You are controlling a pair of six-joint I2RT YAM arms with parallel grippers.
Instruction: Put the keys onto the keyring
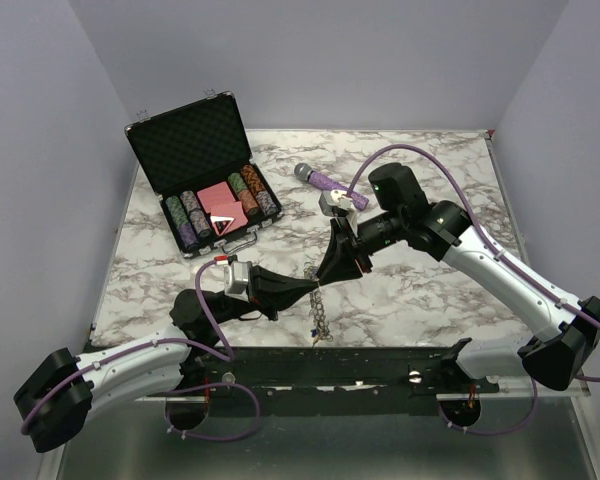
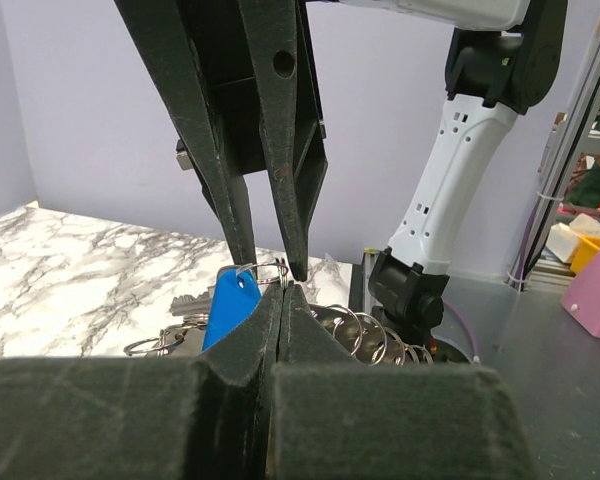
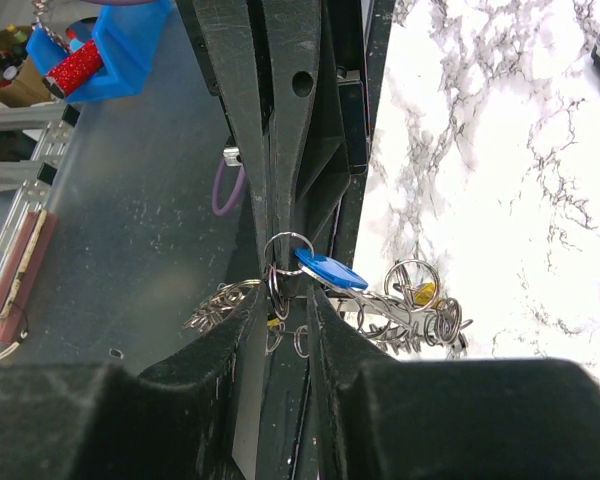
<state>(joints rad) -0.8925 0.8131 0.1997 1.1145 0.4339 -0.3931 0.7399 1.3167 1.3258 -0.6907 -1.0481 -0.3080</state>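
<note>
Marble table (image 1: pixel 430 295), keys (image 1: pixel 318 320) in near-far line

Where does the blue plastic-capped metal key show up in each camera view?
Top external: too small to make out.
Left wrist: the blue plastic-capped metal key hangs left of centre, in the lower half.
Right wrist: the key sits near centre, slightly low.
Shared landmark: the chain of silvery metal rings, beside the key in both wrist views.

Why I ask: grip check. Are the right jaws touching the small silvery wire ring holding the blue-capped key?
No grip yet: left wrist view shows right gripper still open around the wire ring.
</note>
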